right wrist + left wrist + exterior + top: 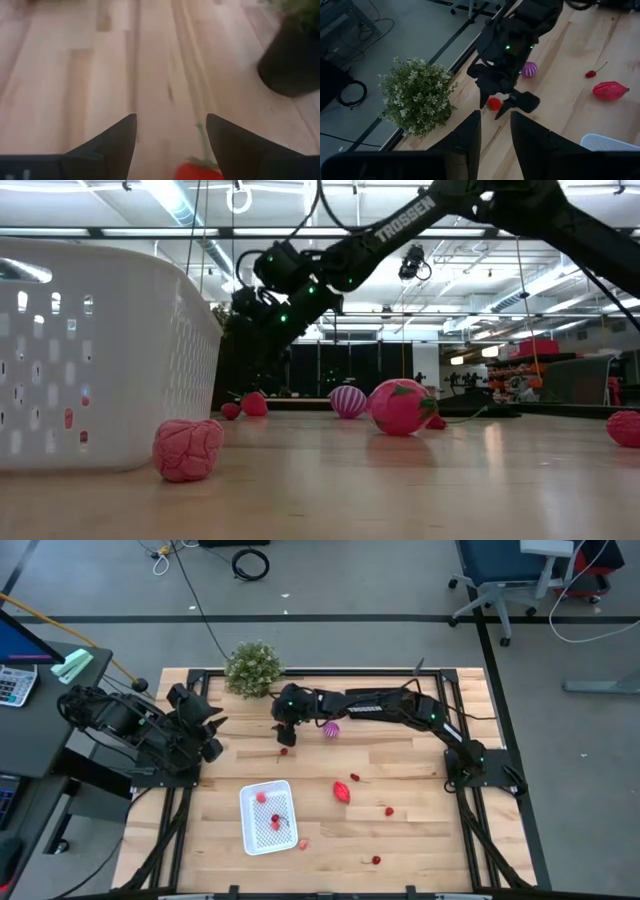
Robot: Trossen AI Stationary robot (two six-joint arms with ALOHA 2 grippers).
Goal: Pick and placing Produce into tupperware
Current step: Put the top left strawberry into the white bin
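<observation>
Grey floor [380, 580], black cables [250, 562], blue office chair [495, 565], ceiling strip lights [165, 195].

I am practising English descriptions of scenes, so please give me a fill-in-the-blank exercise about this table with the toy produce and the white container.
1. The right gripper hangs with open jaws over a small ____ piece of produce.
2. The tupperware already holds ____ red pieces.
3. The bushy green plant stands at the table's far edge, between the ____ arms.
4. The left gripper waits near the table's ____ edge.

Missing words: red; two; two; left
</observation>
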